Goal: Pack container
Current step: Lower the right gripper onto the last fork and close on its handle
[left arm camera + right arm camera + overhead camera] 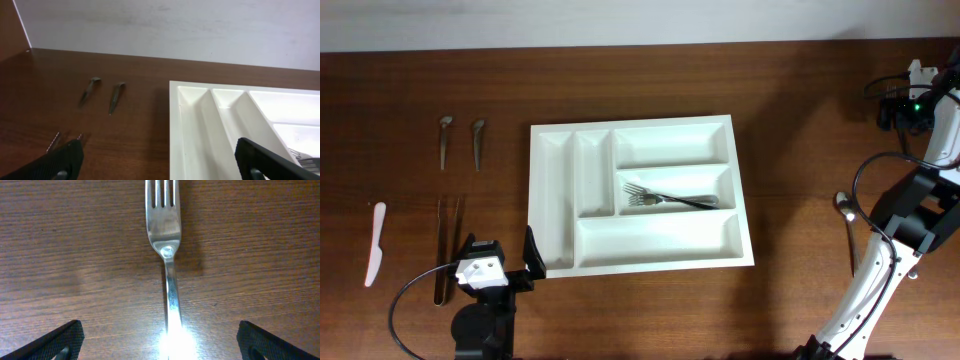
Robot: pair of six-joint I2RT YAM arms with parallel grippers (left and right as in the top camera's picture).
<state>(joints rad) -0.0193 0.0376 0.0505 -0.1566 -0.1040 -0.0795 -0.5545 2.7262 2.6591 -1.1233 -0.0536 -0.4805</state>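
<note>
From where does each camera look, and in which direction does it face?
Overhead: above the table, facing down on the container; left arm and right arm show.
Left wrist: low, facing the far wall; open left gripper at bottom.
Right wrist: facing down on a fork; open right gripper at bottom.
Shared: overhead and left wrist both show the container.
</note>
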